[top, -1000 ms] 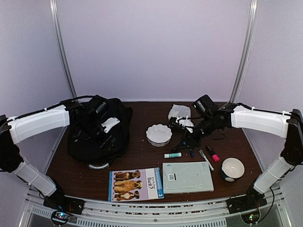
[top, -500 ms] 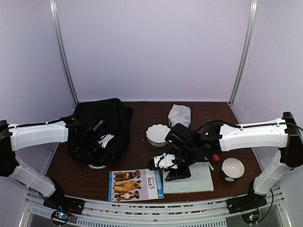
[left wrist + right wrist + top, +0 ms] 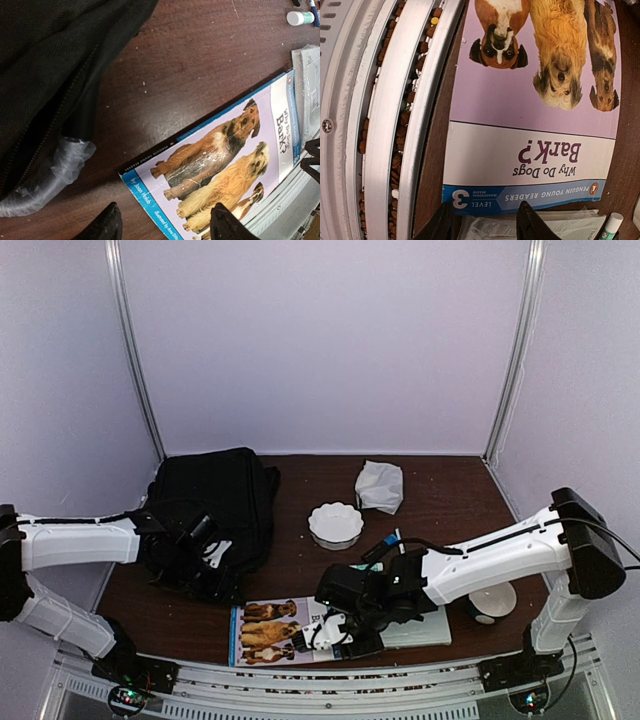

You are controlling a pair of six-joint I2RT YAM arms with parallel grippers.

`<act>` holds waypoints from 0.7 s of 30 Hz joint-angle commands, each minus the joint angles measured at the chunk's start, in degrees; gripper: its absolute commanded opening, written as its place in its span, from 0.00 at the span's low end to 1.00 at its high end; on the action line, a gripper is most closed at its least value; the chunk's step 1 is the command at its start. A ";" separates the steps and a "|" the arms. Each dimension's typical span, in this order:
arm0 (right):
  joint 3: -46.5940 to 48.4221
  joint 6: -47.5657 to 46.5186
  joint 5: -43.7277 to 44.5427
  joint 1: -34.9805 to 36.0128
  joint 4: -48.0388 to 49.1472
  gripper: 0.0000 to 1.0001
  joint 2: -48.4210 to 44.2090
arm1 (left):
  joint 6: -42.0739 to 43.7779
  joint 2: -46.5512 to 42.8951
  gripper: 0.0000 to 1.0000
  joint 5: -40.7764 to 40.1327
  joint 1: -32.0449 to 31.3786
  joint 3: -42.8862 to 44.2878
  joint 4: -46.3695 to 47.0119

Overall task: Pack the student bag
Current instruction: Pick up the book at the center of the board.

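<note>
The student bag (image 3: 215, 502), a big black backpack, lies at the left of the table. Its silvery handle (image 3: 47, 175) shows in the left wrist view. My left gripper (image 3: 216, 576) hovers at the bag's near edge, open (image 3: 165, 226), with its tips astride the left corner of a dog picture book (image 3: 220, 160) and nothing between them. My right gripper (image 3: 320, 637) is low over the right end of the same book (image 3: 285, 630). It is open (image 3: 485, 226), above the book's blue strip (image 3: 520, 197), and holds nothing.
A plastic-wrapped grey notebook (image 3: 428, 625) lies right of the book, partly under my right arm. A white fluted bowl (image 3: 335, 523), a crumpled white cloth (image 3: 380, 485) and a white cup (image 3: 493, 600) are further back and right. A glue stick (image 3: 300, 18) lies nearby. The metal front rail (image 3: 380, 125) is close.
My right arm has swung from the back right, by the pens, forward and down over the book's right end. My left gripper has slid from on top of the bag to its near edge.
</note>
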 commanded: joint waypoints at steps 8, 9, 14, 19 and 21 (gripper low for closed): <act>-2.42 -2.94 1.66 0.20 4.06 0.39 2.38 | -0.99 8.73 0.63 -0.23 -0.27 1.90 5.16; -2.87 -3.24 1.66 0.22 4.31 0.38 2.61 | -0.99 9.66 0.63 -0.10 -0.32 2.10 5.23; -4.36 -3.61 1.07 -0.48 5.34 0.36 3.41 | -0.04 12.20 0.63 0.30 -0.27 2.75 6.17; -4.10 -3.25 -0.66 -1.53 5.35 0.35 4.05 | 1.04 14.82 0.61 5.82 -0.27 1.64 10.32; -4.17 -3.25 -0.99 -1.75 5.42 0.35 4.06 | 1.39 14.88 0.59 7.83 -0.27 0.67 12.13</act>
